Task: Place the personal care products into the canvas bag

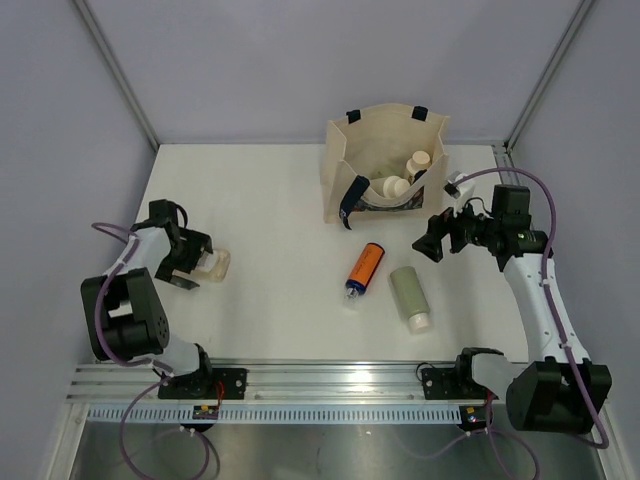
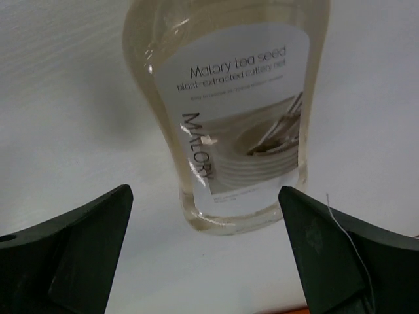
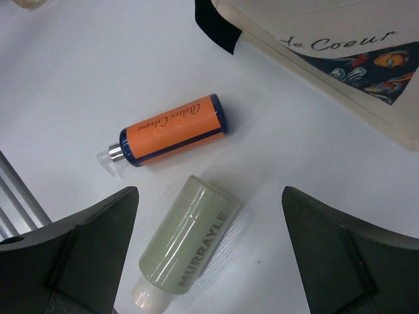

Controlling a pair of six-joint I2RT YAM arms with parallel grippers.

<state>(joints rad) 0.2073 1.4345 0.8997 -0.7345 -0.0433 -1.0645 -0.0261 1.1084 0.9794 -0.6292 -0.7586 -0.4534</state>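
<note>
The beige canvas bag [image 1: 385, 140] with navy handles stands at the back, with cream bottles with round caps [image 1: 418, 160] inside. An orange bottle [image 1: 365, 266] and a sage-green bottle [image 1: 410, 295] lie on the table in front of it. Both show in the right wrist view, orange [image 3: 173, 129] and green [image 3: 186, 245], with the bag's printed panel [image 3: 340, 59]. My right gripper [image 1: 432, 240] hangs open above them. My left gripper [image 1: 192, 262] is open; a pale clear bottle with a white label [image 2: 229, 118] lies with its base just between the fingertips.
The aluminium rail [image 1: 330, 385] runs along the near edge. Grey walls enclose the white table [image 1: 270, 200] at the back and sides.
</note>
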